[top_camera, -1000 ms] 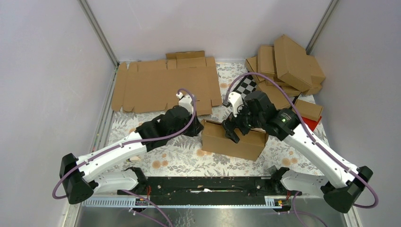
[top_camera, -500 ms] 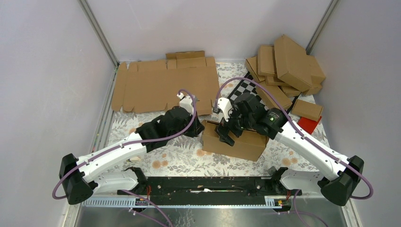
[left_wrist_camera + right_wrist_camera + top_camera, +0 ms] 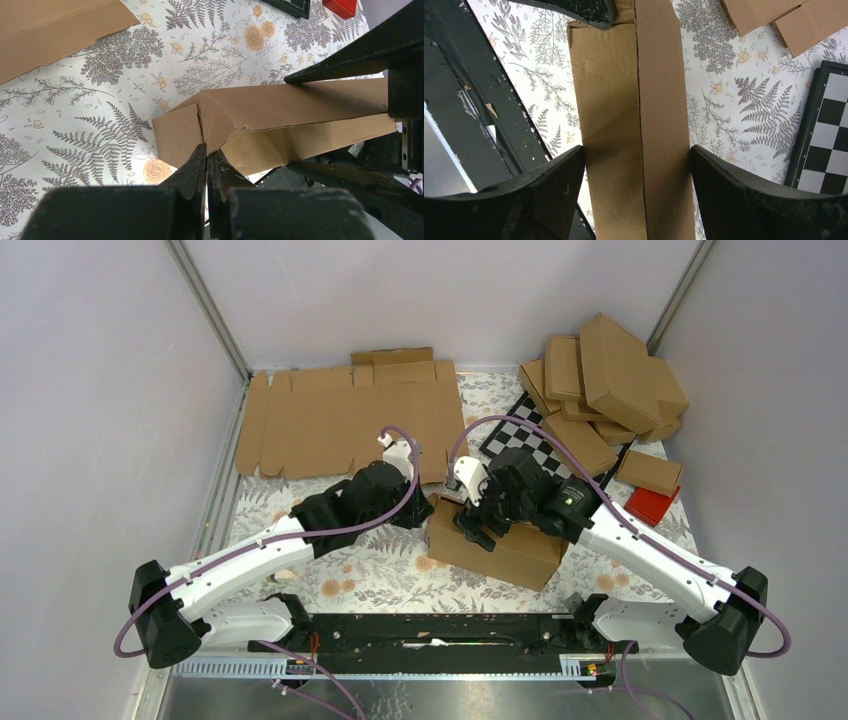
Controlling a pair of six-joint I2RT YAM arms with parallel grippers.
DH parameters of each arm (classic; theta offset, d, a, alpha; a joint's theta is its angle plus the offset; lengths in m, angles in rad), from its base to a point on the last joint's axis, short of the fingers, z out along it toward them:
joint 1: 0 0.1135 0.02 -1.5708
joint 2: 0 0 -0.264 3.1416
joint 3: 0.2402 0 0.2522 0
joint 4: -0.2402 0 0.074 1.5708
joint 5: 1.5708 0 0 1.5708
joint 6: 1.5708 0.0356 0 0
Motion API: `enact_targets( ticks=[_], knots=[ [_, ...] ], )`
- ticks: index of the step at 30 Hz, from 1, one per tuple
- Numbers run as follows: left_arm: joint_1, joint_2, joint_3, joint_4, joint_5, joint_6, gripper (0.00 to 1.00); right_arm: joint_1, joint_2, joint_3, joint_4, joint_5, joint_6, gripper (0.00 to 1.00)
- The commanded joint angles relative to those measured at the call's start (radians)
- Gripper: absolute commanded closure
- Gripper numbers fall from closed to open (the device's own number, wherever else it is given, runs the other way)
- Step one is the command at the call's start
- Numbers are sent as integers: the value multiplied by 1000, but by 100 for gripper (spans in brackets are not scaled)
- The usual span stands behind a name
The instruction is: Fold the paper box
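Observation:
The paper box (image 3: 505, 548) is open along its top and stands on a long side on the fern-print cloth mid-table. My left gripper (image 3: 424, 508) is shut, and its tips (image 3: 206, 149) press on the box's (image 3: 280, 107) left end at a corner seam, with nothing between them. My right gripper (image 3: 478, 524) comes down from above over the left half of the box. In the right wrist view the right gripper (image 3: 638, 152) straddles the box (image 3: 634, 100), one finger (image 3: 566, 170) beside each long face.
A large flat cardboard sheet (image 3: 350, 420) lies at the back left. Folded boxes (image 3: 610, 380) are piled at the back right, with a checkered board (image 3: 525, 435), a small box (image 3: 650, 472) and a red block (image 3: 652, 504) nearby. Walls close in three sides.
My right gripper came down a little over the box and its fingers began to close. The box turned slightly. My left arm stayed put.

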State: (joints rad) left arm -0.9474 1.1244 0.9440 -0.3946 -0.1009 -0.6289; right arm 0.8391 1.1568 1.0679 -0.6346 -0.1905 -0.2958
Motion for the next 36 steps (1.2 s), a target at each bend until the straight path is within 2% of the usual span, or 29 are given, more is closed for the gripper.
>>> enact_targets(
  ticks=[1,5,9,23,30,31,32,36],
  knots=[
    [-8,14,35,-22,20,-7,100,36,18,-2,18,41,-9,21],
    [-8,16,39,-24,12,-10,100,38,26,12,17,68,-3,33],
    [-12,24,51,-37,3,-3,100,40,29,19,17,107,11,40],
    [-43,31,14,-23,-33,-23,100,41,26,28,17,112,26,41],
    [-77,36,-23,-36,-111,-25,100,42,12,22,18,108,23,39],
    [-78,-40,-22,-46,-118,-25,100,42,10,21,17,108,23,39],
    [-77,16,-21,-49,-120,-24,100,41,7,18,17,107,21,39],
    [-77,-38,8,-54,-123,-19,74,41,0,16,22,102,20,39]
  ],
)
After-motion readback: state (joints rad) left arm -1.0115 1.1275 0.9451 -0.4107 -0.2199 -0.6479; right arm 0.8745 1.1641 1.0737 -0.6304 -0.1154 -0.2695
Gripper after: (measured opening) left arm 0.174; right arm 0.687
